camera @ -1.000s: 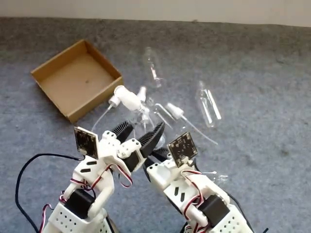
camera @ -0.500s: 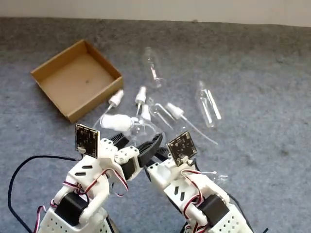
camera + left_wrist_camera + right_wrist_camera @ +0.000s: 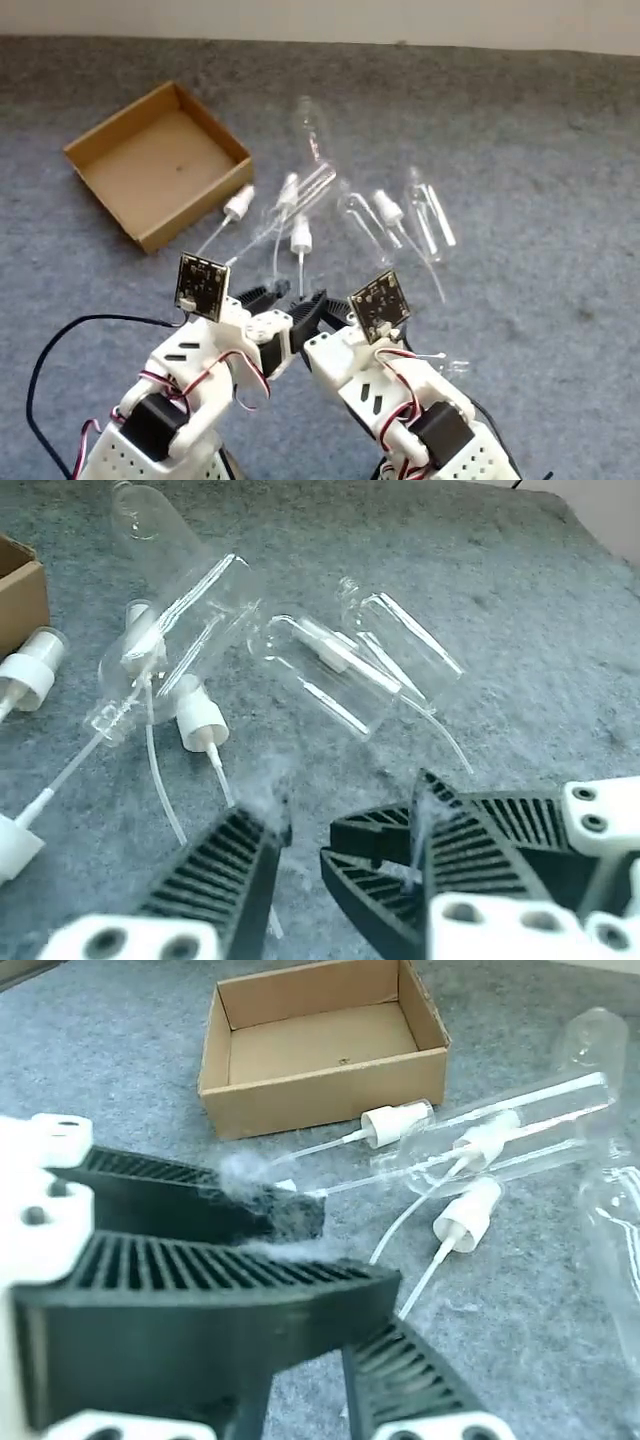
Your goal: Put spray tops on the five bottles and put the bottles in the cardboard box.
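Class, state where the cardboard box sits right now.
High view: the cardboard box lies left on the carpet, a loose spray top beside its right corner.

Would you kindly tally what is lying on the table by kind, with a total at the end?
Bottles: 5
Tops: 5
Box: 1
Total: 11
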